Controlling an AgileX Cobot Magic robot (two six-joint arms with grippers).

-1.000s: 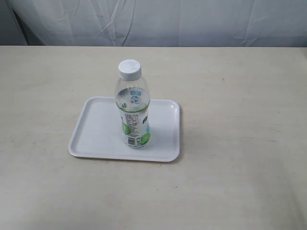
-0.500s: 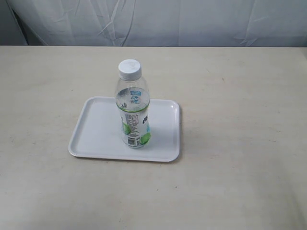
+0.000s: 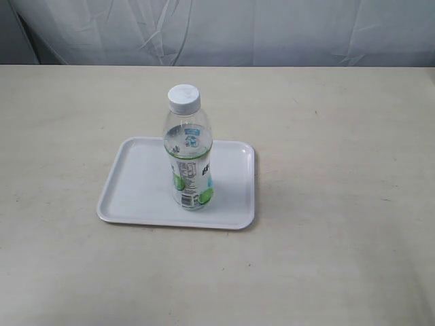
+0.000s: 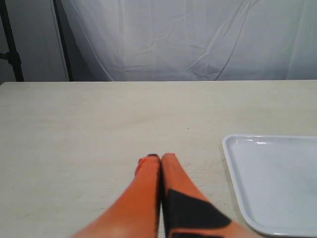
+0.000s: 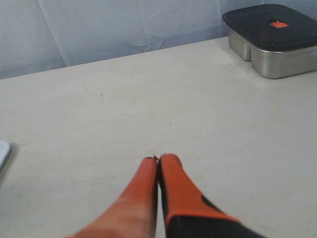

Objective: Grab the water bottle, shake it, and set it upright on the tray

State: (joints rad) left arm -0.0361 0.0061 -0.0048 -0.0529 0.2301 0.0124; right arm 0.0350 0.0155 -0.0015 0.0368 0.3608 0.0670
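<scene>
Upright, the water bottle (image 3: pixel 188 153) stands on the tray (image 3: pixel 136 187).

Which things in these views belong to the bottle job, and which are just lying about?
Job:
bottle, upright on the tray
left gripper and right gripper, both shut and empty

Lying about:
metal box with a dark lid, seen only in the right wrist view

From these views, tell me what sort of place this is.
Probably a lab test bench: a pale table, a white cloth backdrop behind it, one water bottle staged upright on a tray.
</scene>
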